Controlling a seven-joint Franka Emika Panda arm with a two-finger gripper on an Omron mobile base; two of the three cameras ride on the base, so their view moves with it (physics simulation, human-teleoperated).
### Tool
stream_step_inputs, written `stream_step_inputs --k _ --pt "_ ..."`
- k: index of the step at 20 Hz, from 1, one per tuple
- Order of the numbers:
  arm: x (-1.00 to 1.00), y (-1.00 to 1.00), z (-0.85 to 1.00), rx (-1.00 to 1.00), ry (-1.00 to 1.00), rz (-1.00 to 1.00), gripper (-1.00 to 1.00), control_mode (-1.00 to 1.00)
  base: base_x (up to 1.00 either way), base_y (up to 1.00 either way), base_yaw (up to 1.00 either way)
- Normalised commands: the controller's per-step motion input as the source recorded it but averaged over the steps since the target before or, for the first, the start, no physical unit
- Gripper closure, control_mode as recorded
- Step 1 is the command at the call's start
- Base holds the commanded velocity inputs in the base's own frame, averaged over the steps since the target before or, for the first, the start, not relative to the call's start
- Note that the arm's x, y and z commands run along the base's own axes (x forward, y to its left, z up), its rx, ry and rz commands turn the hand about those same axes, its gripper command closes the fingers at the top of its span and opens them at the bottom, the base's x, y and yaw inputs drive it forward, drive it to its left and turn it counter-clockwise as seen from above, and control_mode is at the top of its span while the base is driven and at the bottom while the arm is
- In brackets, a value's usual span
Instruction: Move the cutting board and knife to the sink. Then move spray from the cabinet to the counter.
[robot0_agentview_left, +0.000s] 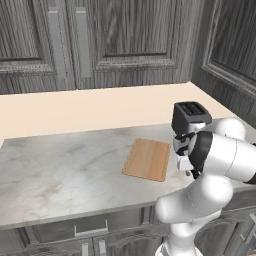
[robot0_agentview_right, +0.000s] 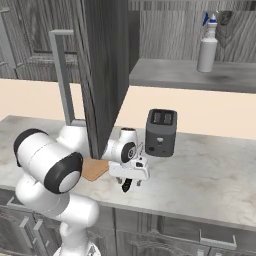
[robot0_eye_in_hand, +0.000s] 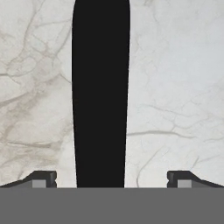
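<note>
Left base view: cutting board (robot0_agentview_left: 147, 159) flat on marbled counter (robot0_agentview_left: 65, 170), left of black toaster (robot0_agentview_left: 190, 117).
Right base view: spray (robot0_agentview_right: 208, 44) upright on shelf of open cabinet (robot0_agentview_right: 107, 60); pincer (robot0_agentview_right: 131, 184) low over counter before the toaster.
Hand view: knife (robot0_eye_in_hand: 101, 94), black handle, lying between widely parted fingertips (robot0_eye_in_hand: 43, 178); nothing gripped.

**Layout: counter, cabinet and hand**

The cutting board (robot0_agentview_left: 147, 159) lies flat on the counter (robot0_agentview_left: 60, 170), left of the toaster (robot0_agentview_left: 190, 117), which stands near the back wall. The gripper (robot0_agentview_right: 128, 186) hangs low over the counter before the toaster, just right of the board. The knife (robot0_eye_in_hand: 101, 92) lies on the counter between the spread jaws. The spray (robot0_agentview_right: 207, 44) stands upright on the shelf in the cabinet (robot0_agentview_right: 107, 65), above and right of the toaster.
</note>
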Motion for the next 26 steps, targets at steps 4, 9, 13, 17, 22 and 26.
stream_step_inputs --k 4,9,13,17,22,26 --pt "-0.08 0.00 0.00 0.00 0.00 0.00 -1.00 -1.00 0.00 0.00 0.00" --pt "-0.42 0.01 0.00 0.00 -0.01 0.01 -1.00 -1.00 0.00 0.00 0.00" --pt "-0.34 0.02 -0.01 0.00 0.00 0.03 -1.00 -1.00 0.00 0.00 0.00" --pt "0.00 0.00 0.00 0.00 0.00 0.00 -1.00 -1.00 0.00 0.00 0.00" --pt "0.15 0.11 0.00 0.00 0.00 0.00 -1.00 -1.00 0.00 0.00 0.00" --pt "0.24 0.06 0.00 0.00 0.00 0.00 -1.00 -1.00 0.00 0.00 0.00"
